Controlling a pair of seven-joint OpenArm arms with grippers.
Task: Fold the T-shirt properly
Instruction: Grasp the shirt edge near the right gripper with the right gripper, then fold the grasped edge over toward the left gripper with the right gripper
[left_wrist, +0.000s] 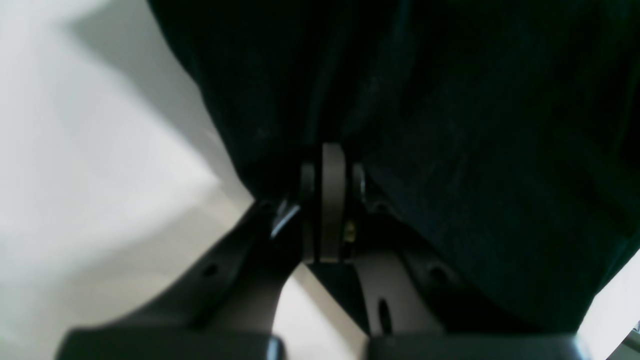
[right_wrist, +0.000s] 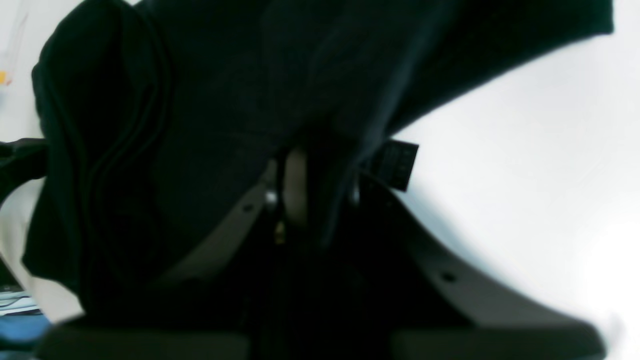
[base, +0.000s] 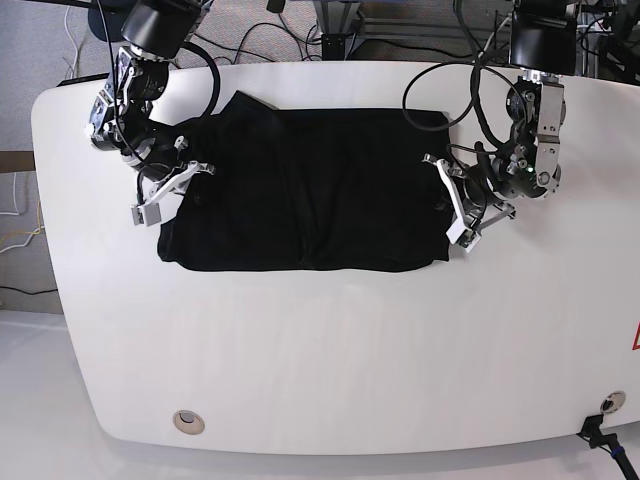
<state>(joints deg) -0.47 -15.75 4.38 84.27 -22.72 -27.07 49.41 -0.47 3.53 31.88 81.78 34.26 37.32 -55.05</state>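
Cables (base: 470, 85) are trailing across the far edge of the white table (base: 330, 350), behind both arms, and nothing is lying between the grippers and the cloth. The T-shirt (base: 300, 190) is lying spread across the table's far half, black side up, stretching between the two arms. The left gripper (left_wrist: 327, 170) is clenching the shirt's edge, with cloth bunching around its fingers. The right gripper (right_wrist: 305, 175) is pinching the opposite edge, near a small black label (right_wrist: 397, 162).
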